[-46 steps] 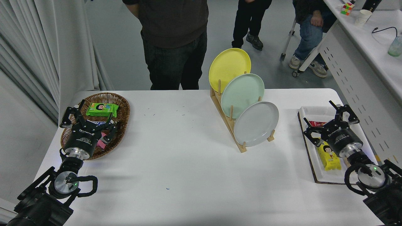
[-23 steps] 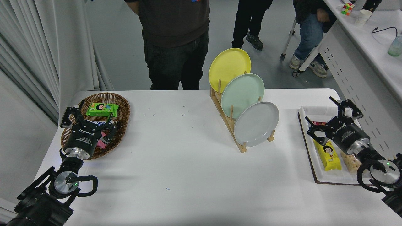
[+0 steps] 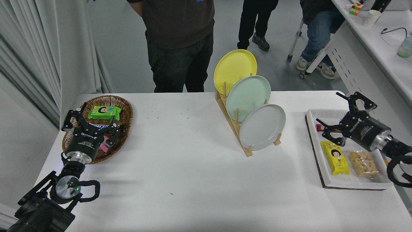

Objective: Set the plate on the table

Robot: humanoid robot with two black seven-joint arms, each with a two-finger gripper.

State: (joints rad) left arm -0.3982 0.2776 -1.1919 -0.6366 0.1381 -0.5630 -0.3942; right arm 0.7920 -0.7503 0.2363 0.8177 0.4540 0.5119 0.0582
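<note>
The pale grey plate (image 3: 262, 127) stands on edge in the front slot of a wooden rack (image 3: 232, 124) on the white table (image 3: 180, 167). Behind it in the rack stand a mint green plate (image 3: 248, 96) and a yellow plate (image 3: 235, 69). My right gripper (image 3: 338, 111) is open and empty, raised over the white tray, well to the right of the grey plate and pointing left. My left gripper (image 3: 90, 117) is open and parked over the wicker basket at the left.
A white tray (image 3: 313, 117) at the right holds a yellow snack pack (image 3: 334, 158) and a bag of nuts (image 3: 363, 163). A wicker basket (image 3: 124, 112) with a green packet (image 3: 104, 112) sits at the left. A person (image 3: 178, 42) stands at the far edge.
My right arm has swung to the right and lifted, and the gripper has turned to point left toward the rack. The left arm and the plates have not moved.
</note>
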